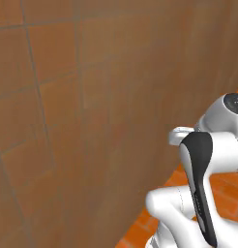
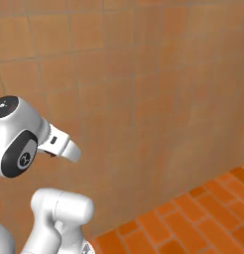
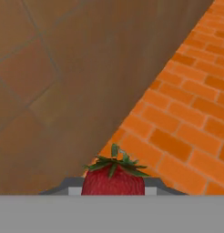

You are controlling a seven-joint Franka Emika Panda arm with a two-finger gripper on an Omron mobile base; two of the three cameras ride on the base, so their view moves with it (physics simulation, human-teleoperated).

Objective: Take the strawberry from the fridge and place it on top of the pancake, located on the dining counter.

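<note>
In the hand view a red strawberry (image 3: 113,180) with a green leafy cap sits at the bottom centre, held in my gripper (image 3: 113,190), which is shut on it. Only the grey edges of the fingers (image 3: 70,187) show on either side of the berry. Behind it are a brown tiled wall and an orange brick floor. The fridge, the pancake and the dining counter are out of view. My white arm (image 1: 203,193) folds up at the lower right of the left base view and at the lower left of the right base view, arm (image 2: 30,149).
A tall brown tiled wall (image 1: 82,106) stands close in front of the base, wall (image 2: 144,99) in the right base view too. An orange brick floor (image 2: 193,218) runs along its foot, floor (image 3: 186,113) in the hand view.
</note>
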